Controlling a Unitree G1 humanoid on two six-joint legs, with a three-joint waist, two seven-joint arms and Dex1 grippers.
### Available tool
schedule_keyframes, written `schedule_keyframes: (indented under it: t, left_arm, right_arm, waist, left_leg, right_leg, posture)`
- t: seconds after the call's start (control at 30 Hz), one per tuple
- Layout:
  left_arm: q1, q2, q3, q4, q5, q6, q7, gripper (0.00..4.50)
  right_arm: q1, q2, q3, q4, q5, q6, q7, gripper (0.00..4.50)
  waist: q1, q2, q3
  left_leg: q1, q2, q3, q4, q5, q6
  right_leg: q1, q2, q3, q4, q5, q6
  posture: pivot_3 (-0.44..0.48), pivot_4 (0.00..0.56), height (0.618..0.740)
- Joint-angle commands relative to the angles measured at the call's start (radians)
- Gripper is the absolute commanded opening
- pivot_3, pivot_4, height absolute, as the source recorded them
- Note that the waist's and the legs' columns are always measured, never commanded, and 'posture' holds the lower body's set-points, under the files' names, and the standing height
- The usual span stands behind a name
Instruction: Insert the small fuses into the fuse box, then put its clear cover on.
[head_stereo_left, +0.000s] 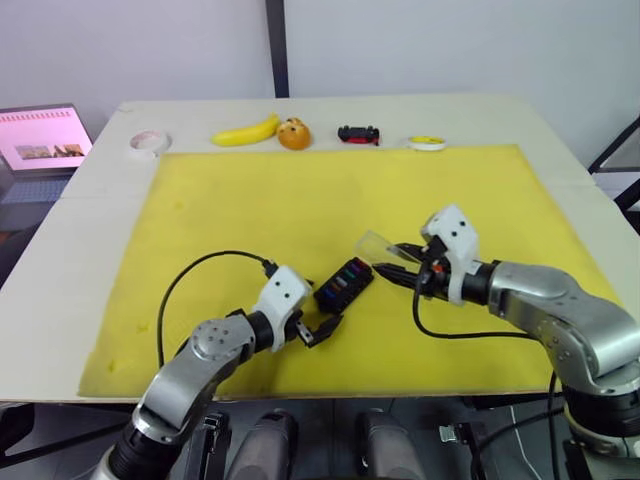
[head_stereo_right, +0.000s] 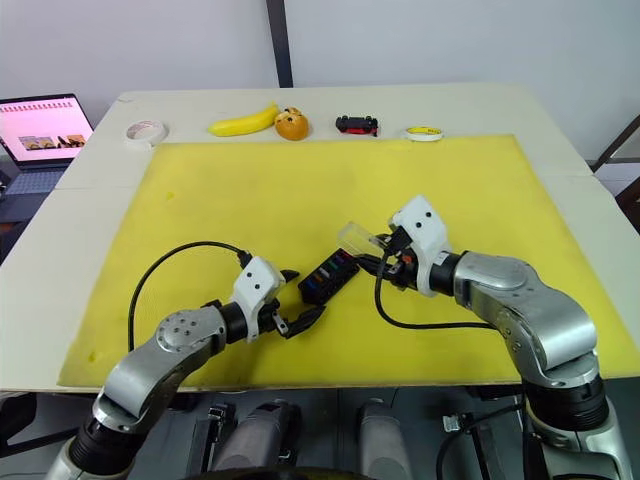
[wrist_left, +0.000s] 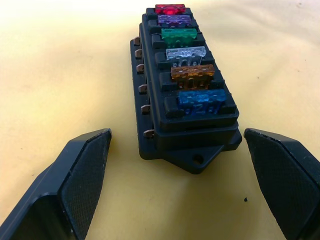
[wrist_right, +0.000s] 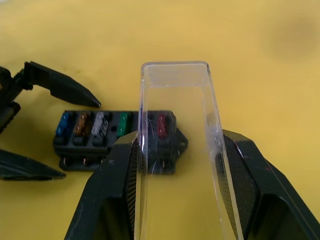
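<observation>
The black fuse box (wrist_left: 185, 85) lies on the yellow mat with several small fuses seated in a row in its slots, from red (wrist_left: 170, 9) through purple, green, grey and brown to blue (wrist_left: 201, 99). My left gripper (head_stereo_right: 300, 298) is open, one finger on each side of the box's near end and apart from it. My right gripper (wrist_right: 177, 137) is shut on the clear cover (wrist_right: 177, 145). It holds the cover tilted above the mat, just right of the box's far end (head_stereo_left: 343, 283).
The yellow mat (head_stereo_left: 330, 190) covers most of the table. Along the back edge lie a tape roll (head_stereo_left: 148, 143), a banana (head_stereo_left: 246, 131), an orange (head_stereo_left: 294, 134), a toy car (head_stereo_left: 358, 134) and a small yellow disc (head_stereo_left: 428, 143). A laptop (head_stereo_left: 42, 140) sits at the far left.
</observation>
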Motion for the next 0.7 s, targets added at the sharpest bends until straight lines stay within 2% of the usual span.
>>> schedule_keyframes:
  t: [0.03,0.2,0.4,0.5,0.57,0.6,0.7]
  left_arm:
    - [-0.004,-0.013,-0.005,0.009,0.007,-0.050,-0.008,4.50]
    - [-0.014,-0.044,-0.025,0.096,0.047,-0.105,0.008,4.50]
    - [-0.009,-0.058,-0.034,0.112,0.068,-0.127,0.009,4.50]
    - [-0.026,-0.050,-0.033,0.133,0.076,-0.146,-0.010,3.65]
    - [-0.049,-0.037,-0.026,0.153,0.070,-0.155,-0.042,2.70]
    - [-0.062,-0.029,-0.023,0.163,0.065,-0.163,-0.062,2.53]
    - [-0.116,0.015,-0.024,0.205,0.044,-0.201,-0.171,2.53]
  right_arm:
    - [-0.017,-0.024,-0.053,-0.018,0.008,-0.023,-0.001,1.72]
    - [-0.025,-0.059,-0.086,-0.005,0.018,-0.027,0.016,1.72]
    - [-0.024,-0.098,-0.107,0.004,0.035,-0.058,0.057,1.72]
    - [-0.019,-0.108,-0.115,-0.008,0.058,-0.076,0.094,1.72]
    - [-0.008,-0.125,-0.118,-0.023,0.071,-0.090,0.123,1.72]
    - [-0.004,-0.135,-0.119,-0.027,0.075,-0.098,0.136,1.72]
    - [0.001,-0.170,-0.129,-0.034,0.096,-0.114,0.182,1.72]
  waist:
    - [0.000,0.000,0.000]
    - [0.001,0.000,0.000]
    - [0.001,0.000,0.000]
    - [0.002,0.000,0.000]
    - [0.002,0.000,0.000]
    - [0.003,0.000,0.000]
    - [0.001,0.000,0.000]
  left_leg:
    - [0.000,0.000,0.000,0.000,0.000,0.000]
    - [0.000,0.000,0.000,0.000,0.000,0.000]
    - [0.000,0.000,0.000,0.000,0.000,0.000]
    - [0.000,0.000,0.000,0.000,0.000,0.000]
    - [0.000,0.000,0.000,0.000,0.000,0.000]
    - [0.000,0.000,0.000,0.000,0.000,0.000]
    - [0.000,0.000,0.000,0.000,0.000,0.000]
  right_leg:
    - [0.000,0.000,0.000,0.000,0.000,0.000]
    - [0.000,0.000,0.000,0.000,0.000,0.000]
    - [0.001,0.000,0.000,0.000,0.000,0.000]
    - [0.001,0.000,0.000,0.000,0.000,0.000]
    - [0.001,0.000,0.000,0.000,0.000,0.000]
    - [0.001,0.000,0.000,0.000,0.000,0.000]
    - [0.001,0.000,0.000,0.000,0.000,0.000]
  posture:
    - [0.000,0.150,0.740]
    - [0.000,0.150,0.740]
    - [0.000,0.150,0.740]
    - [0.000,0.150,0.740]
    - [0.000,0.150,0.740]
    - [0.000,0.150,0.740]
    - [0.000,0.150,0.740]
